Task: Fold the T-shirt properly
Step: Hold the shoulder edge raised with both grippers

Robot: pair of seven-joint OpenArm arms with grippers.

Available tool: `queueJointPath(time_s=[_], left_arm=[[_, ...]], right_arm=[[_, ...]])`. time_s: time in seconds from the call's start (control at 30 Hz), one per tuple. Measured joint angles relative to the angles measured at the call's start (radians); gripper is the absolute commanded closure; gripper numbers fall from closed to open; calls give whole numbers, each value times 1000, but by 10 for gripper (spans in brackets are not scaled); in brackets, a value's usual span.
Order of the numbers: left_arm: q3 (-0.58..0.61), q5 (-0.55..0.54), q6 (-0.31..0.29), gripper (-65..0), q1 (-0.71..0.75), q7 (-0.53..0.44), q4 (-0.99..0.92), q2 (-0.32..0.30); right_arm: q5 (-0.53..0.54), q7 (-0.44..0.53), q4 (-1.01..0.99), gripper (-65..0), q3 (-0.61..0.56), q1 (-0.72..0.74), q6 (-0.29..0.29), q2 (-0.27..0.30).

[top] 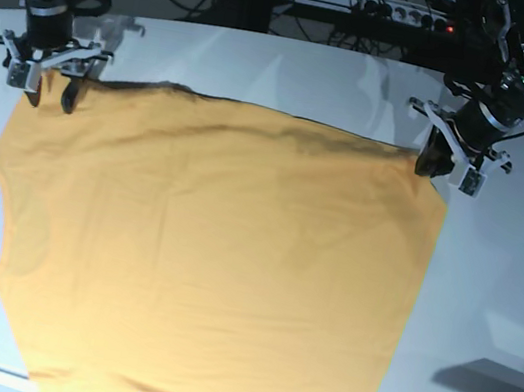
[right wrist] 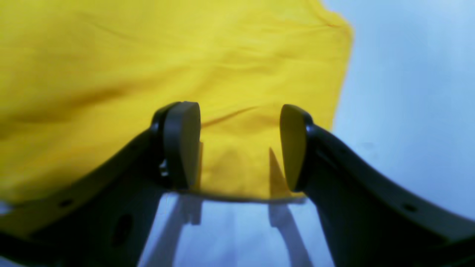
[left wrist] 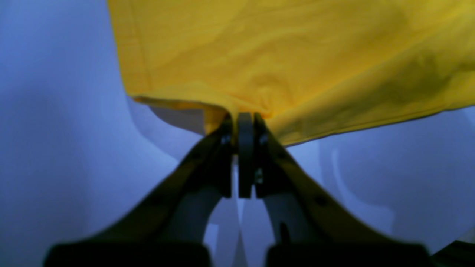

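At the T-shirt's (top: 201, 256) far hem, my left gripper (left wrist: 245, 124) has its jaws pinched together on one corner of the cloth. At the other far corner my right gripper (right wrist: 240, 146) stands with jaws wide, the hem lying between the pads but not clamped. The shirt itself lies spread flat on the white table (top: 503, 269), hem toward the arms. I judge I'm mid-grasp: next the right jaws must close on that hem before both corners can lift together.
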Motion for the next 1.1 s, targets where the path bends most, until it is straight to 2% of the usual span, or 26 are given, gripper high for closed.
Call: queueJointPath(time_s=[0.13,0.23,0.37,0.57,0.8,0.9,1.1], left_arm=[[-2,0,0,0,0,0,0,0],[-2,0,0,0,0,0,0,0],[-7,0,0,0,0,0,0,0],[-3,0,0,0,0,0,0,0],[0,0,0,0,0,0,0,0],[0,0,0,0,0,0,0,0],[0,0,0,0,1,0,0,0]], right_arm=[[196,-116,53,-326,66,-7,33,2],[313,-204,53,-326,111,-6,99,2],[423,-325,53,-326,179,2,146,2],[560,-512,39,-326,286,47,152,2],[684,-729,-5,-326,401,95,153,2],[679,-810,-59,-326,433,128,152,2],[681,-836,-74,-326,430,144,152,0]])
